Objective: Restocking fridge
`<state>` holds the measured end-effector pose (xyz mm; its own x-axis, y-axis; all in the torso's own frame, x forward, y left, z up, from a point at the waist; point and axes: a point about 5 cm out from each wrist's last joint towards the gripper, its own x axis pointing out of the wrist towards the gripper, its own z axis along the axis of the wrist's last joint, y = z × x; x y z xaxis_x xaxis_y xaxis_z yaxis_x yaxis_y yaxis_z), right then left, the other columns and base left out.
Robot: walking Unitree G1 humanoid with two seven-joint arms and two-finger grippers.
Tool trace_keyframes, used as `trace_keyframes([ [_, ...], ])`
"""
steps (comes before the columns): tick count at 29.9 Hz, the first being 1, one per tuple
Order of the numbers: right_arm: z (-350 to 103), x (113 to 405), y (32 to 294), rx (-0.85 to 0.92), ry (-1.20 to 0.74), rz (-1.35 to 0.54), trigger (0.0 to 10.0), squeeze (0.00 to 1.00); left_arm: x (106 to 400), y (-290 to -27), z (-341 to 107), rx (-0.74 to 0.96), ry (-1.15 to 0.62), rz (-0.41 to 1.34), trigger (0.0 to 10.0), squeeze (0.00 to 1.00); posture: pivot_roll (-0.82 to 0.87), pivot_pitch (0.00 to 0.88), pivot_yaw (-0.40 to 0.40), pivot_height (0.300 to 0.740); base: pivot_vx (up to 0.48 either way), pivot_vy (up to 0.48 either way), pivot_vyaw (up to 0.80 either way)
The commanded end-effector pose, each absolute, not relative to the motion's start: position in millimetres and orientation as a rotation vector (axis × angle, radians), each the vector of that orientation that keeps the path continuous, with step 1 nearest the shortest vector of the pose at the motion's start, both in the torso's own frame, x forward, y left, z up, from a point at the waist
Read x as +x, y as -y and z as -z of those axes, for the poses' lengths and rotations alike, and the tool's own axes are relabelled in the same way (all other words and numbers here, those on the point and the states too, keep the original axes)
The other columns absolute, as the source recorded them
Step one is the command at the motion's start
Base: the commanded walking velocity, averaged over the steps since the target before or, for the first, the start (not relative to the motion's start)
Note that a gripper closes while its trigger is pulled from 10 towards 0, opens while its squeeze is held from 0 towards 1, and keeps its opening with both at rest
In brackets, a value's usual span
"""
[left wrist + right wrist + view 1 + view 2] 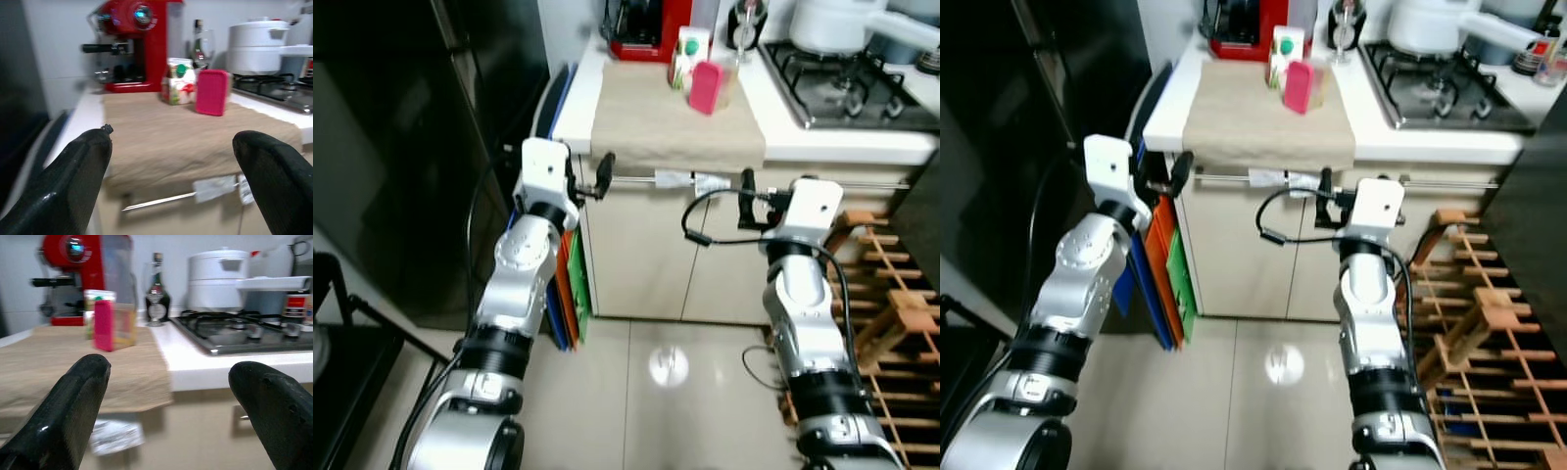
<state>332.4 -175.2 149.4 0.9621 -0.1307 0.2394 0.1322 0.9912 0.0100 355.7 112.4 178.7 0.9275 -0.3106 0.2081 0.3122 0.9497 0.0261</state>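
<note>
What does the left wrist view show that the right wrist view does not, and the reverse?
Left wrist alone: the open left gripper and the dark fridge side. Right wrist alone: the open right gripper and a red-labelled jar beyond the stove. Both: coffee machine, carton, pink box, white pot, beige cloth.
</note>
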Motion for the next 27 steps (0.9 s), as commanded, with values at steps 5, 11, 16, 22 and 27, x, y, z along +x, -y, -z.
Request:
trace_keyframes([
  [5, -154.2, 330.6, 180.2, -0.018, 0.269, 0.152, 10.0, 1.0, 354.5, -102.0, -184.7, -0.011, 0.231, 0.379, 10.0, 1.0, -0.15, 0.0, 0.033, 0.735, 0.48, 0.0, 0.0],
  [11, -163.7, 329.2, 184.8, -0.05, 0.325, 0.187, 10.0, 1.0, 353.5, -96.7, -190.3, -0.026, 0.249, 0.428, 10.0, 1.0, -0.15, 0.0, 0.035, 0.735, 0.48, 0.0, 0.0],
  [16, -163.6, 330.1, 189.1, -0.061, 0.315, 0.207, 10.0, 1.0, 353.4, -94.3, -193.1, -0.026, 0.259, 0.444, 10.0, 1.0, -0.15, 0.0, 0.037, 0.735, 0.48, 0.0, 0.0],
  [22, -172.1, 333.0, 187.6, -0.118, 0.331, 0.202, 10.0, 0.41, 352.9, -89.8, -197.6, -0.013, 0.282, 0.447, 10.0, 0.0, -0.16, 0.0, 0.039, 0.735, 0.24, 0.0, -0.13],
  [27, -187.6, 339.0, 186.3, -0.133, 0.371, 0.193, 10.0, 0.0, 352.8, -87.9, -201.7, -0.037, 0.3, 0.451, 10.0, 0.0, -0.16, 0.0, 0.038, 0.735, 0.0, 0.0, -0.59],
])
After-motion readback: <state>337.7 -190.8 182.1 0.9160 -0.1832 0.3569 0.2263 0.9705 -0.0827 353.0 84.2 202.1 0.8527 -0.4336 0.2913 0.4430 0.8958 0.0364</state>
